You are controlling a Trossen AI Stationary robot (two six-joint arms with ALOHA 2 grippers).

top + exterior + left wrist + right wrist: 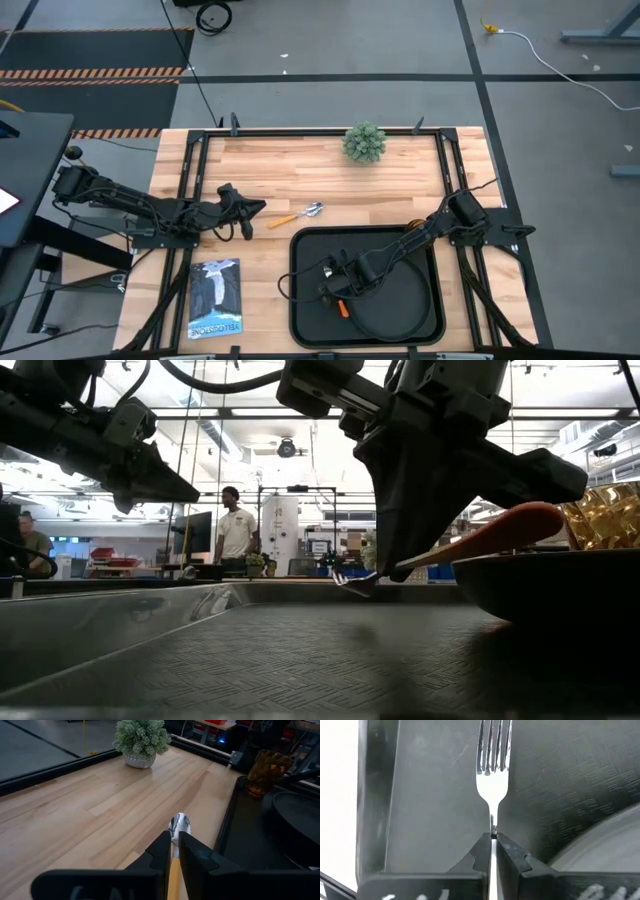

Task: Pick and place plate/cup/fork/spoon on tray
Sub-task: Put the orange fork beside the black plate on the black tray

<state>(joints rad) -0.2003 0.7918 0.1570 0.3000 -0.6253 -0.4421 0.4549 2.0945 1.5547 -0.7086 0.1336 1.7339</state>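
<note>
My right gripper point(333, 272) is over the black tray point(305, 300), shut on the orange-handled fork point(493, 775). The round black plate point(400, 305) lies in the tray on its right part. The amber cup point(267, 766) stands at the tray's far end; my right arm hides it in the high view. The orange-handled spoon point(300, 214) lies on the wood just beyond the tray's far left corner. My left gripper point(258, 208) hovers by the spoon's handle end, shut and touching nothing. My right gripper pinches the fork's thin metal neck point(493, 826) between its two fingertips, just behind the tines. The fingers come from above, pointing down. The fork is tilted, tines point(348, 577) low over the tray floor and orange handle point(500, 528) rising above the plate's rim. I cannot tell whether the tines touch the tray.
A small potted plant point(365, 142) stands at the table's far edge. A booklet point(215, 297) lies near the front left. People stand in the room behind the table point(236, 530).
</note>
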